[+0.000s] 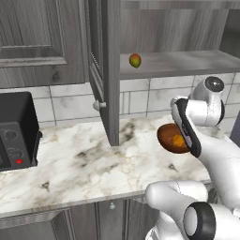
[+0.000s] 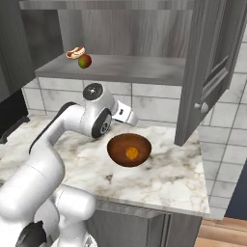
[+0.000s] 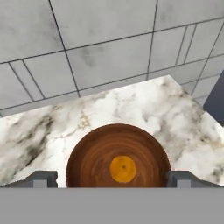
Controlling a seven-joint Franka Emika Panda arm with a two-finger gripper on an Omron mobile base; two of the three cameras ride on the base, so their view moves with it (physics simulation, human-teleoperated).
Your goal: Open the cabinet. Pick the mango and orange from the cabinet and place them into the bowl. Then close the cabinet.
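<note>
The small round bright orange fruit [image 3: 123,169] lay in the middle of the shallow reddish-brown wooden bowl [image 3: 87,157], directly between the released claw's [image 3: 112,178] wide-spread fingertips [image 3: 41,179].

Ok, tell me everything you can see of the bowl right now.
The round, shallow, glossy reddish-brown wooden bowl shows ringed grain inside. It sits upright on the white marble counter, in front of the grey tiled wall and below the open cabinet shelf. The small round orange fruit rests at its centre. The end effector hangs open above it, fingertips flanking the rim, touching nothing.
</note>
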